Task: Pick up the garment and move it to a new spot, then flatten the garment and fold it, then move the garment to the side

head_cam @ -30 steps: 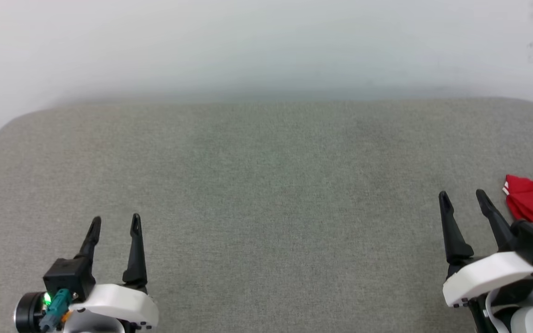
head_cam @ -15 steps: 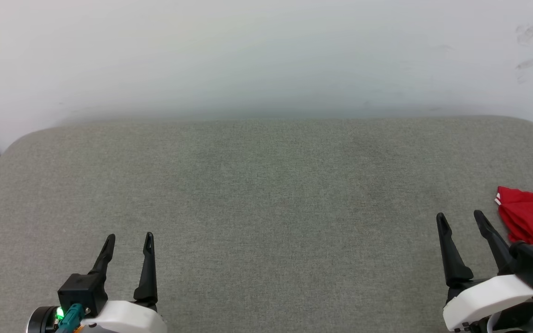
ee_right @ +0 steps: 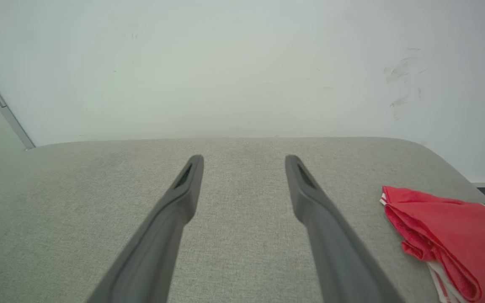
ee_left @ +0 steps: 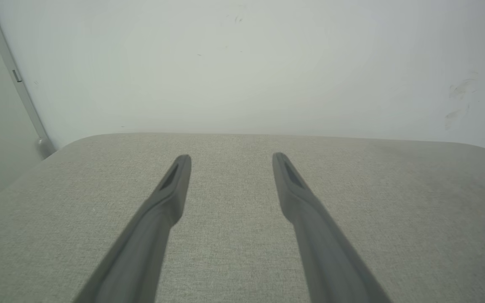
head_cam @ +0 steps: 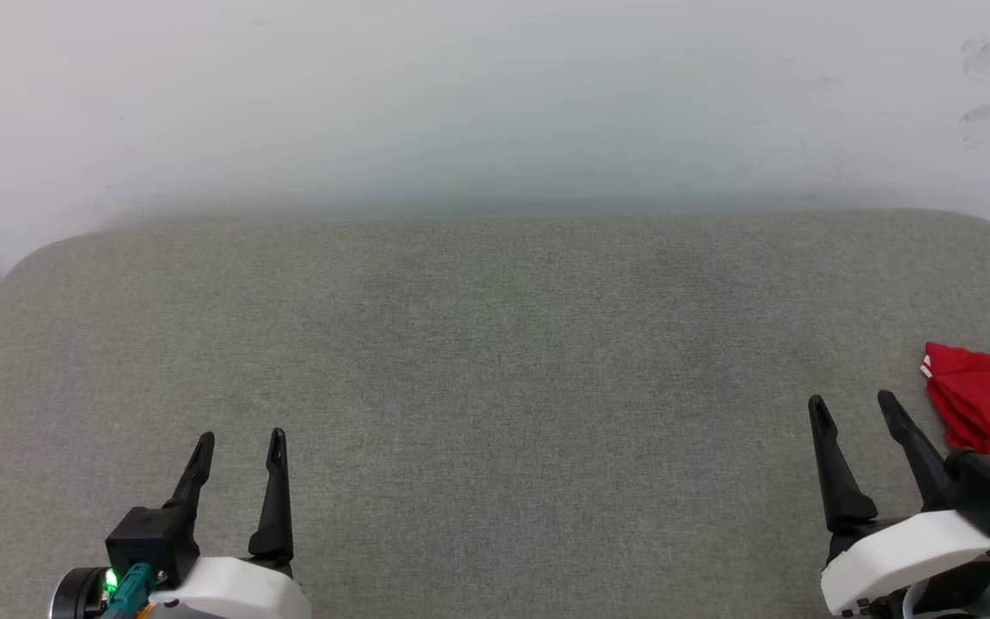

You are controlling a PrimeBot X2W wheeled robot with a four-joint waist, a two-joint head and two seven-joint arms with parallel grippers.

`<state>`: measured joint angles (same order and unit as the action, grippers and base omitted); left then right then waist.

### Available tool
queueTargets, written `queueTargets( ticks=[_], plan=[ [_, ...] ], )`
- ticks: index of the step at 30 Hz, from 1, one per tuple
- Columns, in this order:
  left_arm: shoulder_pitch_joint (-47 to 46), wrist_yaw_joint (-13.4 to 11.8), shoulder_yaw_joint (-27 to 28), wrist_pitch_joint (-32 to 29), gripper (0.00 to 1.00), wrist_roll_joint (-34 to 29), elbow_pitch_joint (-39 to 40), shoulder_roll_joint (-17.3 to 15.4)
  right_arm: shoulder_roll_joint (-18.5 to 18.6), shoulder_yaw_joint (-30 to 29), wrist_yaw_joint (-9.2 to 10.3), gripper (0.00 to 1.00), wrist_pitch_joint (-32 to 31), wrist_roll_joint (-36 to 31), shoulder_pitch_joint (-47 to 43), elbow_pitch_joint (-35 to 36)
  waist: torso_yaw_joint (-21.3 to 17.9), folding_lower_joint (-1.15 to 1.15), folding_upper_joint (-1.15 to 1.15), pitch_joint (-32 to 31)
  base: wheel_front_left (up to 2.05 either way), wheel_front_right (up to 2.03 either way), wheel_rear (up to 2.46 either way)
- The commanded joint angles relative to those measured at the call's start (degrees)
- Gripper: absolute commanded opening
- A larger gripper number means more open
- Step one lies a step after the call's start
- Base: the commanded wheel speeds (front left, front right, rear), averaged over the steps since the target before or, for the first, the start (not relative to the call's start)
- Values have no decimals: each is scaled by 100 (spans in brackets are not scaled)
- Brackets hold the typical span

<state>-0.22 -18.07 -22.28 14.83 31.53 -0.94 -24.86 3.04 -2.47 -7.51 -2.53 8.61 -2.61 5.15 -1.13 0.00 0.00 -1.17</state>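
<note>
Lying on grey cushion (head_cam: 495, 361), far right: garment (head_cam: 989, 400); wall (head_cam: 495, 103) behind.

Red garment (ee_right: 449, 235) on grey cushion (ee_right: 57, 202), near but apart from the wide-spread, empty fingers (ee_right: 183, 195)

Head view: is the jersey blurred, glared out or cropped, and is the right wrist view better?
Head view: soft even light, no glare, jersey cut off by the right edge, far table edge hazy; right wrist view: jersey crisp, also cropped.
</note>
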Motion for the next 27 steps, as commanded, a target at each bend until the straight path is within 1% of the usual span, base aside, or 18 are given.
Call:
queueTargets(
  ticks=[1, 4, 5, 8, 18, 19, 27],
  plan=[
    [-11, 25, -3, 33, 100, 2, 11, -2, -28, 12, 4, 100, 26, 20, 25, -8, 4, 0, 0, 0, 0, 0, 0],
    [-20, 21, -15, 34, 100, -5, 6, -4, -27, 17, 4, 100, 8, 42, 16, -13, 12, 0, 0, -4, 0, 0, 0],
    [1, 21, -7, -1, 0, 2, 2, 3, -1, 12, 1, 0, 5, 4, 1, -6, 12, 0, 0, -4, 0, 0, 0],
    [39, 36, -36, -23, 0, 44, -115, 92, -1, 16, 0, 0, -1, 49, -33, -147, 13, 0, 0, -3, 0, 0, 0],
    [-40, 367, 327, -279, 0, 906, -251, 347, 10, -25, 0, 0, -45, 1214, 99, -380, 21, 0, 0, 8, 0, 0, 0],
    [-40, 367, 327, -279, 0, 906, -251, 347, 10, -25, 0, 0, -45, 1214, 99, -380, 21, 0, 0, 8, 0, 0, 0],
    [-125, 625, 593, -468, 0, 1517, -398, 534, 17, -59, 0, 0, -78, 2038, 196, -555, 27, 0, 0, 17, 0, 0, 0]
  ],
)
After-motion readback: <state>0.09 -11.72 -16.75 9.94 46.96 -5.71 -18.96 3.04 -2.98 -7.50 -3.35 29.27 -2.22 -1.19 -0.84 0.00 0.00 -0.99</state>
